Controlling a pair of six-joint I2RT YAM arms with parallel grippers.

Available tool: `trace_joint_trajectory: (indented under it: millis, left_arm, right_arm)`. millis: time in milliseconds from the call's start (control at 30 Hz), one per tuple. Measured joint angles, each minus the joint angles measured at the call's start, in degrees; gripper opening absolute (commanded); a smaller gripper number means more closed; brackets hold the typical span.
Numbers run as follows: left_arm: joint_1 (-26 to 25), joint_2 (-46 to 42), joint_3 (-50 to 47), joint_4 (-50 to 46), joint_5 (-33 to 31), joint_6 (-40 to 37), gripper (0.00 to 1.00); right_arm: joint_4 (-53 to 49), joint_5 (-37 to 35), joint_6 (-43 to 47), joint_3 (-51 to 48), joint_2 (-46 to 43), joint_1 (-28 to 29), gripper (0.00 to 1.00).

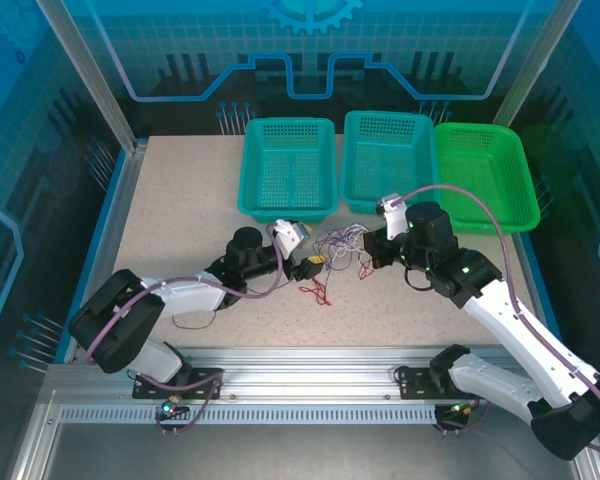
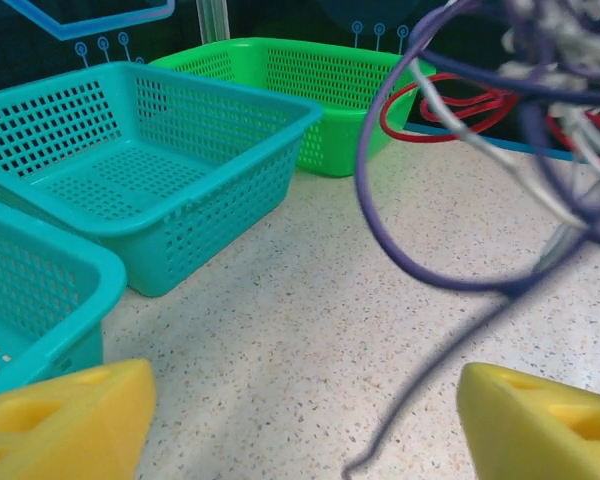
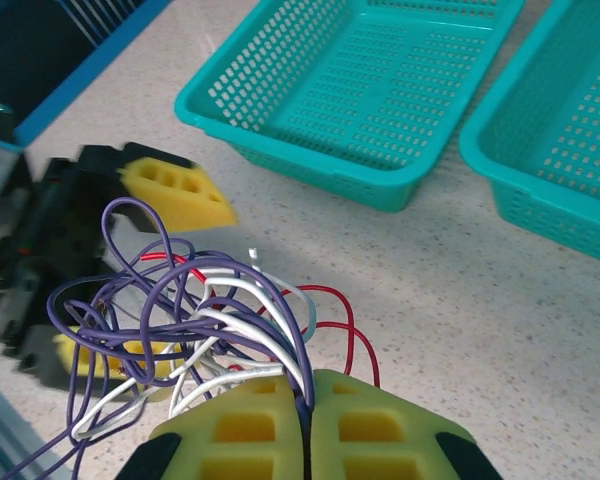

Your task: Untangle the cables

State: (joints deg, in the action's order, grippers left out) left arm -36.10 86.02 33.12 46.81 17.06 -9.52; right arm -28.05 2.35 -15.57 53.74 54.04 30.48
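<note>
The right gripper (image 3: 305, 425) clamps the cables (image 3: 220, 318), anchoring the tangle so the left gripper (image 2: 300, 430), jaws apart, can probably pick one strand.

No legible text — none anywhere.

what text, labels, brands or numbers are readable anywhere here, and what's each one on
None: no word, number, brand or label can be read in any view.
Back panel: only a gear outline and circuit-style lines, no letters.
Teal baskets, green basket and cables: no markings show on them.
</note>
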Motion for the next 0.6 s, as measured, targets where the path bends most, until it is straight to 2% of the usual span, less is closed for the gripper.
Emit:
trace_joint_trajectory:
  millis: [33, 100, 133, 200, 333, 400, 533, 600]
  left_arm:
    - [-0.11, 0.68, 0.48, 0.46, -0.09, 0.48, 0.51]
    - [-0.2, 1.55, 0.94, 1.99, -0.46, 2.14, 0.1]
    - [-0.2, 1.6, 0.94, 2.91, -0.7, 2.89, 0.0]
    - [-0.2, 1.55, 0.94, 4.83, -1.42, 4.59, 0.0]
    - [-0.24, -1.99, 0.17, 5.05, -6.56, 8.35, 0.0]
    - [-0.46, -6.05, -0.68, 3.3, -9.9, 9.73, 0.0]
    - [-0.55, -16.63, -1.29, -3.61, -18.25, 11.41, 0.0]
    - [-0.24, -20.87, -0.9, -7.69, -21.94, 12.24, 0.0]
  right_arm:
    - [0.15, 0.63, 0.0, 0.0, -0.07, 0.0, 0.0]
    - [0.46, 1.16, -0.02, -0.09, -0.11, 0.02, 0.0]
    - [0.7, 1.09, -0.04, -0.26, -0.11, 0.0, 0.0]
    - [1.33, -1.2, -1.16, -1.11, -0.11, 0.02, 0.0]
    - [2.62, -11.19, -8.0, -6.78, -0.02, -2.25, 0.0]
    - [2.69, -14.1, -12.66, -10.93, 0.22, -7.21, 0.0]
    - [2.27, -17.64, -21.03, -20.7, -1.09, -21.99, 0.02]
    - [0.94, -19.02, -23.89, -24.11, -2.89, -25.97, 0.03]
